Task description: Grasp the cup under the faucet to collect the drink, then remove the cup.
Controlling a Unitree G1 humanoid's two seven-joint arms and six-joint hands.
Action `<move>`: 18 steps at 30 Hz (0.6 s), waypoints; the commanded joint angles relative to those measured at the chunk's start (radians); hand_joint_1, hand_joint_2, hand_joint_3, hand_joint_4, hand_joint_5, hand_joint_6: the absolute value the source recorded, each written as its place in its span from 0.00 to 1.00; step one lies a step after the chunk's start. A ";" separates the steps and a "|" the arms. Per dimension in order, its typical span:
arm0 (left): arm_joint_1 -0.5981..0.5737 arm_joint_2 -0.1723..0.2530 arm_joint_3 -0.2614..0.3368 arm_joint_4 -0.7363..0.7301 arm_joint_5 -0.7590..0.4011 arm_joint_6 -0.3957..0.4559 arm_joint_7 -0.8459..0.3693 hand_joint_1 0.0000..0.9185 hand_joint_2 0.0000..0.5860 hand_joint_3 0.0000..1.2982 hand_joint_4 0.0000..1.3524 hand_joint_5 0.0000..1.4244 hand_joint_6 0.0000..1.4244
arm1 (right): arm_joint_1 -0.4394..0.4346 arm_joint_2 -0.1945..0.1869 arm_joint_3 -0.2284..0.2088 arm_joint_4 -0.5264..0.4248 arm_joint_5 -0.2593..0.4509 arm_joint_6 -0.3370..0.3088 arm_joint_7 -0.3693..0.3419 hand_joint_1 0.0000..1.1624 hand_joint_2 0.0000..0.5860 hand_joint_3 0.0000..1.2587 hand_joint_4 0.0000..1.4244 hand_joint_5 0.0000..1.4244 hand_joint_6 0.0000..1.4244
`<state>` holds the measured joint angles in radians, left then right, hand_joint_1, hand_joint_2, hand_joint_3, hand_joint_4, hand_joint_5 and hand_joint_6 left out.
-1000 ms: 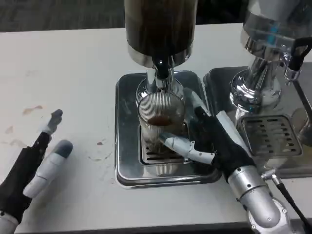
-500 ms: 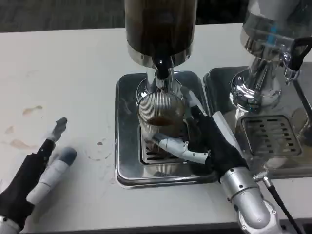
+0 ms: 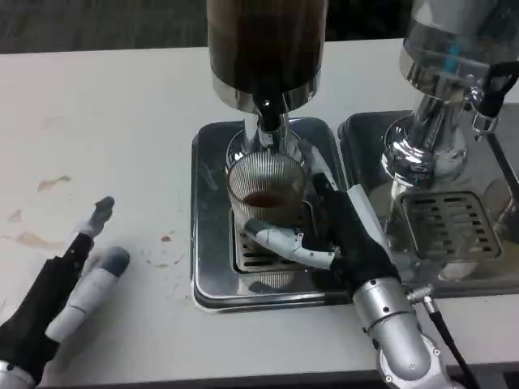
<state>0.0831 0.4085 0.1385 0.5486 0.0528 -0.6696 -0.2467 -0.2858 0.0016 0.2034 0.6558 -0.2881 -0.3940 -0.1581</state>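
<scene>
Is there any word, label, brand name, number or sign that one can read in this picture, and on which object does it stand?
There is none to read. The dark dispenser, the ribbed cup under its faucet, the steel drip tray, the second dispenser and the white table show no legible text. The right hand and left hand bear none either.

Ribbed cup point(image 3: 268, 197), seemingly part-filled, upright under faucet point(image 3: 271, 121).

Even, fairly bright overhead light washes the white surface point(image 3: 122, 113), glare streaks the steel trays point(image 3: 212, 243), shadows stay soft, and the whole picture looks slightly blurred.
</scene>
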 commanded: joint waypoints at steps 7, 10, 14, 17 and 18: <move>0.028 0.015 0.005 -0.030 0.004 0.011 0.012 0.00 0.16 0.00 0.00 0.00 0.00 | -0.006 0.038 0.012 0.032 0.006 -0.031 -0.008 0.71 0.26 0.00 0.02 0.03 0.08; 0.032 0.015 0.006 -0.036 0.003 0.014 0.014 0.00 0.16 0.00 0.00 0.00 0.00 | -0.011 0.046 0.006 0.045 0.018 -0.030 -0.002 0.72 0.27 0.00 0.03 0.05 0.10; 0.035 0.015 0.008 -0.041 0.002 0.016 0.016 0.00 0.16 0.00 0.00 0.00 0.00 | -0.024 0.053 -0.004 0.059 0.032 -0.020 0.006 0.72 0.27 0.00 0.04 0.06 0.11; 0.038 0.015 0.009 -0.045 0.003 0.017 0.018 0.00 0.16 0.00 0.00 0.00 0.00 | -0.027 0.053 -0.003 0.067 0.031 -0.020 0.004 0.74 0.27 0.00 0.05 0.08 0.12; 0.039 0.015 0.010 -0.047 0.003 0.017 0.019 0.00 0.16 0.00 0.00 0.00 0.00 | -0.028 0.053 -0.002 0.067 0.029 -0.017 0.003 0.74 0.27 0.00 0.05 0.08 0.13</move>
<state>0.1098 0.4103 0.1416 0.5183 0.0521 -0.6614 -0.2408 -0.3110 0.0491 0.2019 0.7029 -0.2649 -0.4210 -0.1645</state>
